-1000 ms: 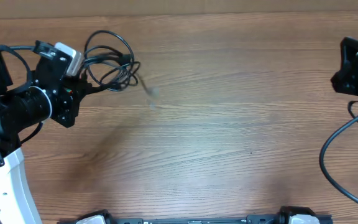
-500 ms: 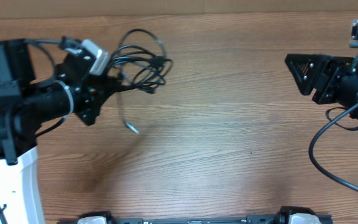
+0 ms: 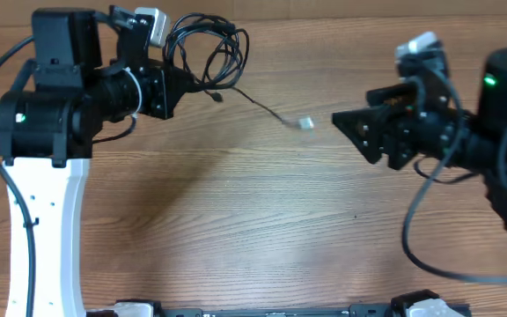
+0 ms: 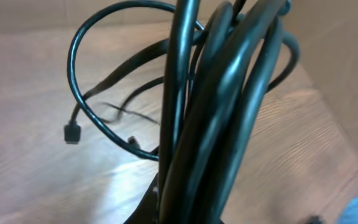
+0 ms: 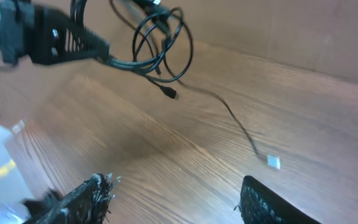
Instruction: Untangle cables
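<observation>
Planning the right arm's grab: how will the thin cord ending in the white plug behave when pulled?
Probably floppy: the thin cord trails in a loose curve from the cables. Likely light, so its white plug may swing when nudged.

One tangled bundle of cables (image 3: pixel 205 53), separate cords not countable; one thin strand (image 3: pixel 262 104) trails from it. Two plug ends visible: one white connector (image 3: pixel 304 123), one black plug (image 3: pixel 219 97). Two pincers, left pincer (image 3: pixel 176 84) and right pincer (image 3: pixel 346 123); one desk (image 3: pixel 236 220).
</observation>
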Action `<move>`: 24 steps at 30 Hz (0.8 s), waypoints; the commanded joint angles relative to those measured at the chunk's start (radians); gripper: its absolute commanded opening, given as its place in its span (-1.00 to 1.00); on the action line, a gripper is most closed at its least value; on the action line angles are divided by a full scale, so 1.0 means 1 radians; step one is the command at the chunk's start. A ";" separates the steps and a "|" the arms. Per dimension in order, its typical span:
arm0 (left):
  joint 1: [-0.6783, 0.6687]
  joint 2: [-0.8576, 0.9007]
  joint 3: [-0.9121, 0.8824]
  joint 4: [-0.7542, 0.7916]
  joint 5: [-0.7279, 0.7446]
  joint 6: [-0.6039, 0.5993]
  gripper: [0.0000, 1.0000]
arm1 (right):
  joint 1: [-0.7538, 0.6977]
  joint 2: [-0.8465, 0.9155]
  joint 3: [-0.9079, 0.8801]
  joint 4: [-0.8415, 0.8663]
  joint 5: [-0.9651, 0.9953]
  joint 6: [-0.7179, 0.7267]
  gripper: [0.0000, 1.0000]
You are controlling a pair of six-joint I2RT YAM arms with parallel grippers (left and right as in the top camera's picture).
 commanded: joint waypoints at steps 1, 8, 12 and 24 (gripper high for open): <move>-0.031 -0.009 0.006 0.017 0.075 -0.148 -0.91 | 0.051 0.061 0.019 0.006 0.037 -0.119 0.32; -0.105 -0.004 0.006 0.000 0.071 -0.216 -0.92 | 0.154 0.169 0.019 0.016 0.066 -0.169 0.31; -0.128 -0.002 0.006 -0.020 0.056 -0.215 -0.91 | 0.183 0.189 0.019 0.059 0.148 -0.168 0.29; -0.184 0.001 0.006 -0.055 0.048 -0.216 -0.91 | 0.186 0.185 0.035 0.136 0.198 -0.163 0.27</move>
